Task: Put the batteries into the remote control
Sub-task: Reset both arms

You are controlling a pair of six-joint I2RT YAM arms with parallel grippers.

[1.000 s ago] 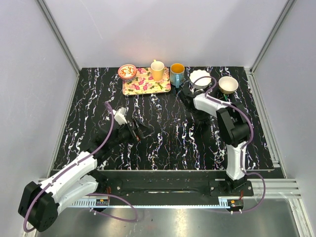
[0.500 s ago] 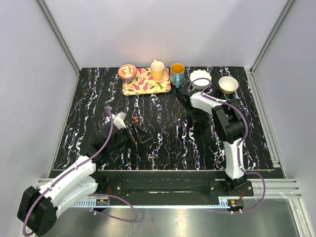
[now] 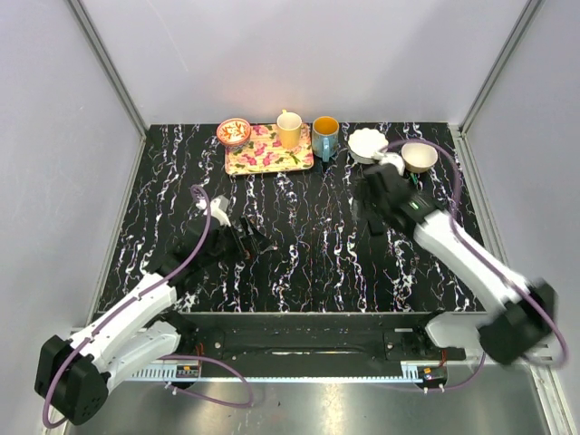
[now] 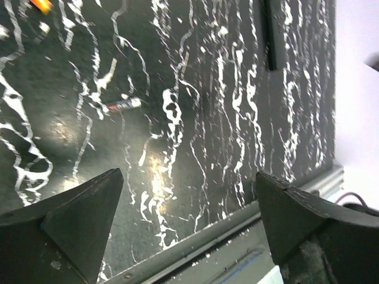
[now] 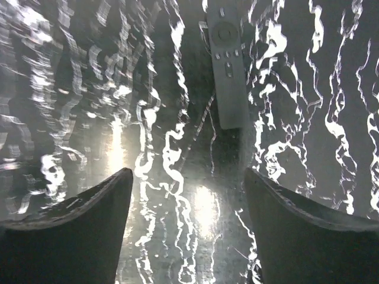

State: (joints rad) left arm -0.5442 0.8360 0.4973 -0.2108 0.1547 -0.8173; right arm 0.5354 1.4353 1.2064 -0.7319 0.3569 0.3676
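The remote control (image 5: 228, 65) lies flat on the black marbled table, buttons up, just ahead of my right gripper (image 5: 188, 177). That gripper is open, with nothing between its fingers. One battery (image 4: 124, 104), a tiny cylinder with a red end, lies on the table ahead of my left gripper (image 4: 188, 177), which is wide open and empty. An orange-tipped piece (image 4: 41, 5) shows at the top left corner of the left wrist view. From above, the left gripper (image 3: 246, 237) is left of centre and the right gripper (image 3: 373, 186) is at the back right. I cannot pick out the remote there.
A floral tray (image 3: 269, 154) at the back holds a yellow mug (image 3: 289, 130), with a small patterned bowl (image 3: 234, 131) beside it. A blue mug (image 3: 325, 136) and two white bowls (image 3: 367, 145) (image 3: 420, 156) stand to the right. A slim black strip (image 4: 269, 35) lies near the table's edge.
The right gripper has opened and let go, and its arm has swung out to the right. The left gripper has shifted slightly left, still open.
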